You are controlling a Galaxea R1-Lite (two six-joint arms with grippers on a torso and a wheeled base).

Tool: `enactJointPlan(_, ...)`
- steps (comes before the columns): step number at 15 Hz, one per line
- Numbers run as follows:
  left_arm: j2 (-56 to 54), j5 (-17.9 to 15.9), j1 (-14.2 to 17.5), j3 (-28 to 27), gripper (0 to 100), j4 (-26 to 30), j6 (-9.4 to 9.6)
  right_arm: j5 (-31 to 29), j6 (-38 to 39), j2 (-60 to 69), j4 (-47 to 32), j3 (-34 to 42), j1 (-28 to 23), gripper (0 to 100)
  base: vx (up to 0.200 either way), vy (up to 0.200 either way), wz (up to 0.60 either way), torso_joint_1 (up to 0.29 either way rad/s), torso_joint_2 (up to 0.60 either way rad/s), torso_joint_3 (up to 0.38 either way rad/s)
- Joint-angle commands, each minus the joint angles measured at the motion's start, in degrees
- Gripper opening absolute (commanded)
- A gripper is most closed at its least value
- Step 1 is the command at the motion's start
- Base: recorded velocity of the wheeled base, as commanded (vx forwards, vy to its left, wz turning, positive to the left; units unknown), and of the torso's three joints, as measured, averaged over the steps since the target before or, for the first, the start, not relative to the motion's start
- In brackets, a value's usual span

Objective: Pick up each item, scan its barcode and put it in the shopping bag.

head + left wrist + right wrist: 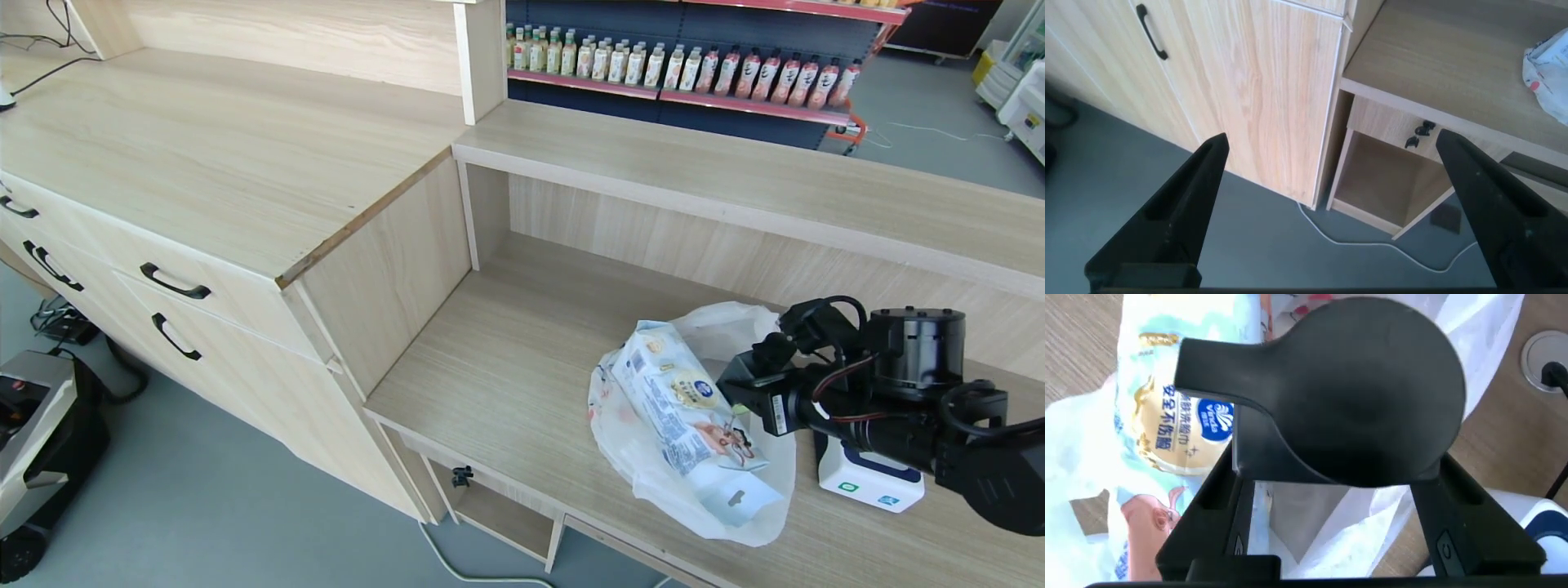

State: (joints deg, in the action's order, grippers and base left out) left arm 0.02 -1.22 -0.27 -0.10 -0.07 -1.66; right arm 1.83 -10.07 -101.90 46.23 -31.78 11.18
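A white plastic shopping bag [624,445] lies crumpled on the lower counter. A long pale-blue and white tissue package [682,404] rests across it; I cannot tell if it is inside the bag or on top. My right gripper [739,384] is down at the package's right side, its fingers partly closed on something between them. In the right wrist view the package [1159,416] and bag [1490,322] lie under the gripper [1331,539]. My left gripper [1331,143] hangs open over the floor beside the cabinet, with the bag's edge [1550,57] far off.
A white scanner box [869,486] stands on the counter right of the bag, under my right arm, and shows as the scanner box [1545,523] from the wrist. A raised shelf [735,175] overhangs the counter behind. A tall drawer cabinet [204,163] stands on the left.
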Motion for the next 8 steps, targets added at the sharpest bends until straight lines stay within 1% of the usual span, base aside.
enactJointPlan(1,-0.02,-0.01,0.0,0.01,100,-0.01,-0.01,0.02,-0.65,-0.76,0.36,1.37,-1.16,0,0.0,0.0,0.0,0.0,0.0,0.0)
enactJointPlan(8,-0.02,-0.01,0.0,0.01,100,-0.01,-0.01,-0.07,-1.27,-2.16,0.62,3.92,-1.95,0,0.0,0.0,0.0,0.0,0.0,0.0)
